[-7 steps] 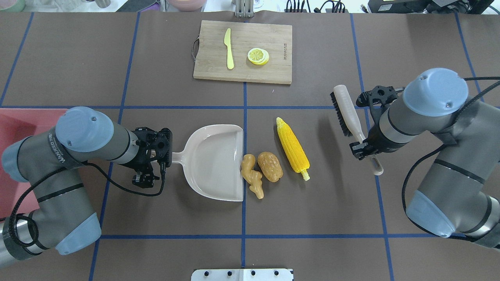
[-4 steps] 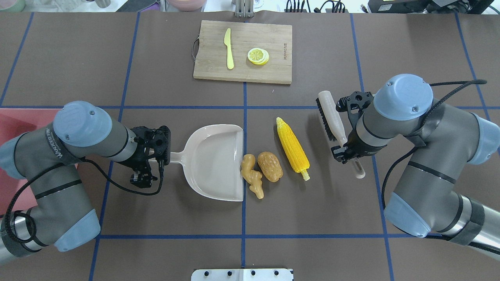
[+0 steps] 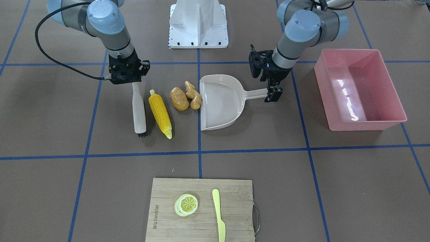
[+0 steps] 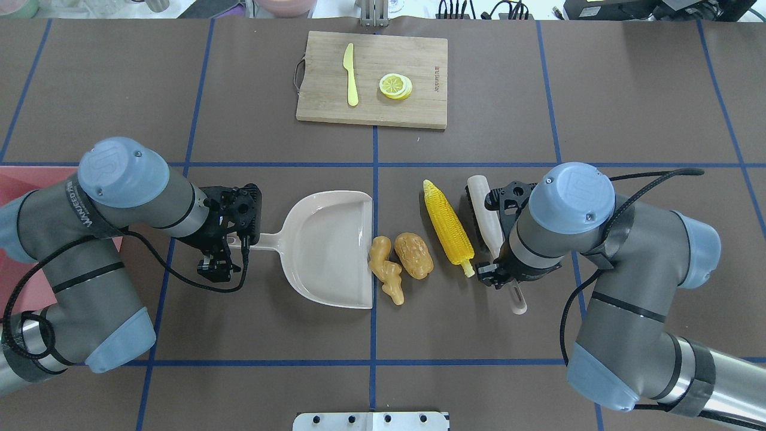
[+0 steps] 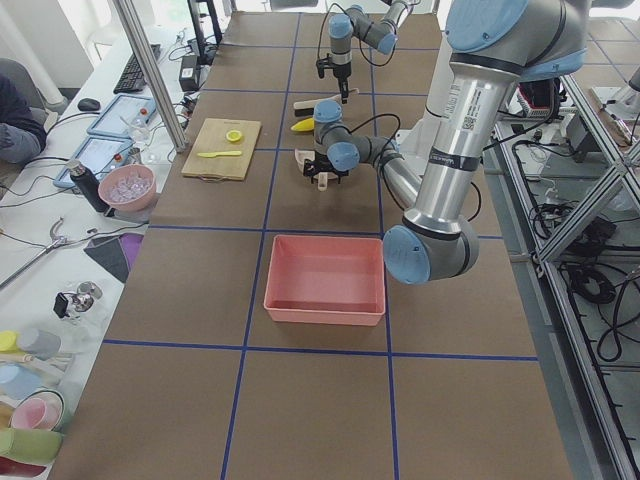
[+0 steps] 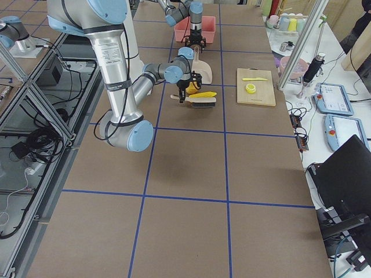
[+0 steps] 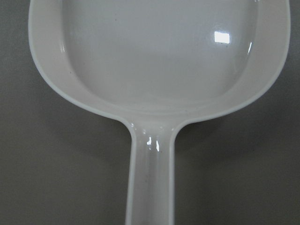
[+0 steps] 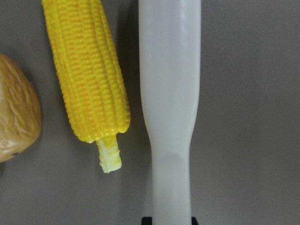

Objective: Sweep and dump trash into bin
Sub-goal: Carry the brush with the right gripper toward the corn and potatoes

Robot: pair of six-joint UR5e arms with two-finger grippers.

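Observation:
The yellow corn cob (image 4: pixel 449 224) (image 3: pixel 160 114), brown potato (image 4: pixel 414 255) (image 3: pixel 179 98) and tan ginger root (image 4: pixel 386 269) (image 3: pixel 193 95) lie just right of the beige dustpan's (image 4: pixel 329 245) open edge. The ginger touches that edge. My left gripper (image 4: pixel 238 240) is open above the dustpan handle (image 7: pixel 152 178). My right gripper (image 4: pixel 499 272) is shut on a beige brush (image 4: pixel 482 215) (image 3: pixel 138 107), held low and close beside the corn's right side (image 8: pixel 86 70). The pink bin (image 3: pixel 366 125) stands beyond my left arm, mostly hidden in the overhead view (image 4: pixel 24 179).
A wooden cutting board (image 4: pixel 371 78) at the far middle carries a pale yellow knife (image 4: pixel 350 75) and lemon slices (image 4: pixel 395 85). The robot's base plate (image 4: pixel 371 421) sits at the near edge. Brown table with blue grid lines surrounds the group.
My right arm has carried the brush left and nearer, from well right of the corn to right beside it. The left gripper, dustpan and toy foods have stayed in place.

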